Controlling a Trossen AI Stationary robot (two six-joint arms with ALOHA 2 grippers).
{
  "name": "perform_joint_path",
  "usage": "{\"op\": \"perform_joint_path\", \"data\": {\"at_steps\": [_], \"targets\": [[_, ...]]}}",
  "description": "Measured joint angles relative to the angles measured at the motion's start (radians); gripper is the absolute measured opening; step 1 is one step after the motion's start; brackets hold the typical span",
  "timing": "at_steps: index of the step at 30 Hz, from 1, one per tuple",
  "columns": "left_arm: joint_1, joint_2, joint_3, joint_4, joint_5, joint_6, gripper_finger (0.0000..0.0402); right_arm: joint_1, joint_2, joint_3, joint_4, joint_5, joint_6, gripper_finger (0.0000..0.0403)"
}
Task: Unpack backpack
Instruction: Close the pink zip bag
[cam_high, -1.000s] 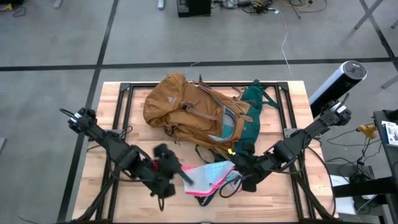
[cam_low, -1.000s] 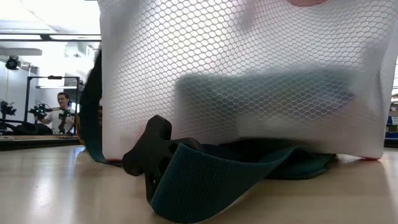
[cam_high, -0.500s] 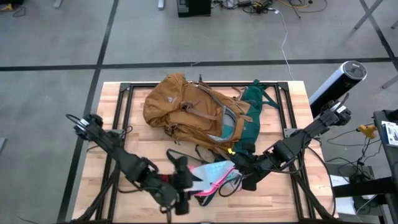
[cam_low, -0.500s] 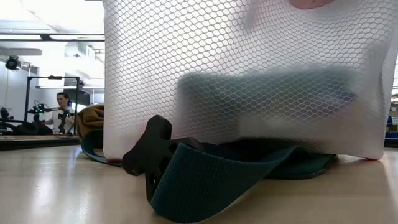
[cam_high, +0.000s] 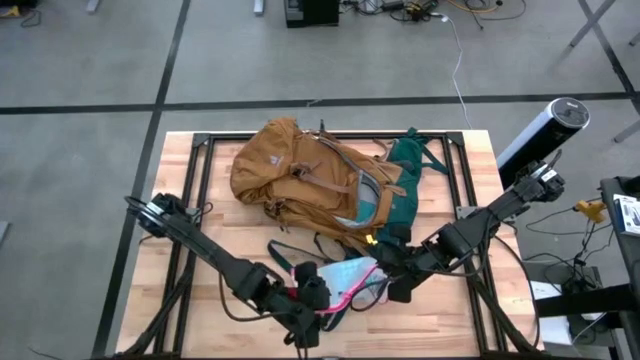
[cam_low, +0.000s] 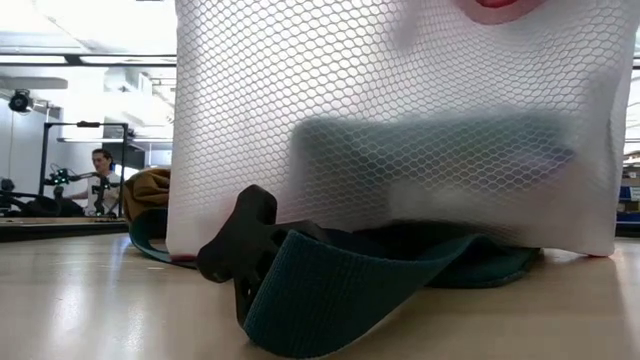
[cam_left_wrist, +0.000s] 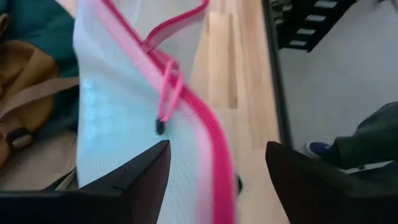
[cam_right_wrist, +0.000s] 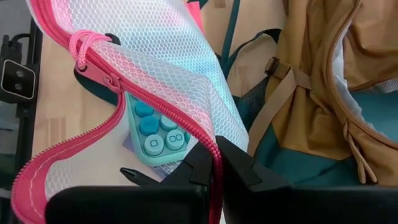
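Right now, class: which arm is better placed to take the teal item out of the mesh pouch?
Left. The left gripper is open at the pouch; the right gripper is shut on its pink edge.

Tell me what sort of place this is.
Probably a robotics lab or workshop: a wooden table on a black frame, bare grey floor with loose cables, and camera rigs beyond.
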Motion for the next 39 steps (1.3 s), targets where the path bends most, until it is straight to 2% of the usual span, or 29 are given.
{"op": "perform_joint_path", "data": {"at_steps": [3,8,11,14,16,19,23,27,34,39], "targets": [[-0.002,0.006,-0.003,-0.004,-0.007,-0.009,0.0248,-0.003,0.0,0.0,0.001,0.0,0.0,0.0],[0.007,0.055,-0.016,-0.1,-0.139,-0.093,0.0213,-0.004,0.0,0.0,0.022,0.009,0.0,0.0],[0.018,0.061,-0.017,-0.143,-0.145,-0.14,0.0146,-0.004,-0.009,0.002,0.032,0.009,-0.013,0.0002],[0.021,0.056,-0.017,-0.147,-0.159,-0.162,0.0044,-0.002,-0.022,0.033,0.029,0.008,-0.045,0.002],[0.022,0.049,-0.017,-0.153,-0.176,-0.175,0.0016,-0.002,-0.027,0.063,0.032,0.009,-0.065,0.0044],[0.021,0.03,-0.017,-0.148,-0.198,-0.184,0.001,0.004,-0.027,0.101,0.069,0.011,-0.112,0.0087],[0.021,0.012,-0.017,-0.15,-0.231,-0.192,0.0004,0.015,0.001,0.103,0.219,0.006,-0.209,0.0139],[0.021,-0.008,-0.017,-0.145,-0.254,-0.193,0.0002,0.011,0.072,0.1,0.291,0.007,-0.207,0.0166],[0.018,-0.018,-0.017,-0.148,-0.256,-0.192,0.0001,-0.001,0.199,0.098,0.29,0.0,-0.11,0.0154],[0.016,-0.02,-0.017,-0.158,-0.256,-0.183,0.0001,-0.003,0.212,0.098,0.292,-0.003,-0.064,0.0109]]}}
